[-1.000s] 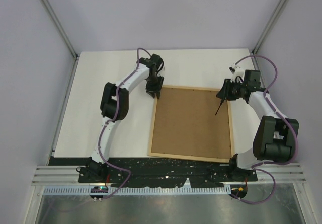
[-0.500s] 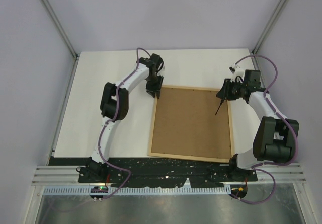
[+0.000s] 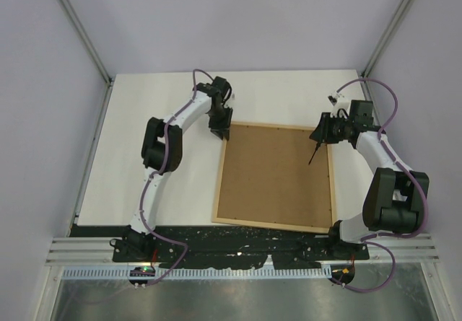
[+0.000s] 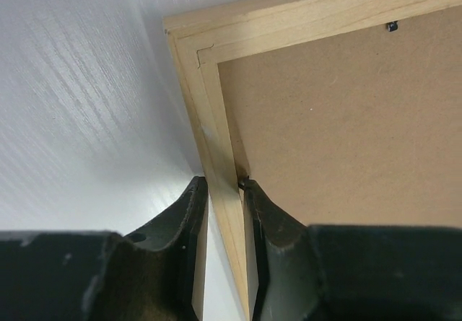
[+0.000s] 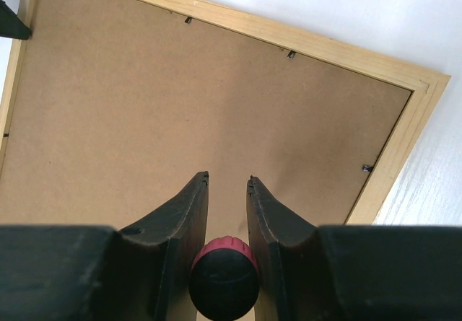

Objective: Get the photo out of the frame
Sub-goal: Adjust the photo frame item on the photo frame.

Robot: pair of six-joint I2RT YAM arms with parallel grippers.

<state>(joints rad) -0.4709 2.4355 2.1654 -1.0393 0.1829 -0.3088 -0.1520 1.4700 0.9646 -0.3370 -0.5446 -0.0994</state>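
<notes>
The frame [image 3: 219,191] lies face down, its brown fibreboard back [image 3: 274,177] up. The photo is hidden under that back. My left gripper [image 3: 220,134] is at the frame's far left corner. In the left wrist view it [image 4: 222,184] straddles the light-wood left rail [image 4: 216,155], which fills the gap between the tips, so it is shut on the rail. My right gripper [image 3: 320,136] hovers over the far right corner. It [image 5: 227,180] is shut on a tool with a red and black handle [image 5: 224,278]. The tool's thin dark shaft [image 3: 312,155] slants down to the back.
Small dark metal tabs [image 5: 291,54] [image 5: 367,167] [image 4: 391,26] sit along the inner edge of the rails. The white table [image 3: 144,155] stretches left of the frame, with grey walls around it. The arm bases stand at the near edge.
My left gripper's jaws have narrowed onto the frame's left rail, and that wrist has shifted slightly. The right arm and its tool have not moved.
</notes>
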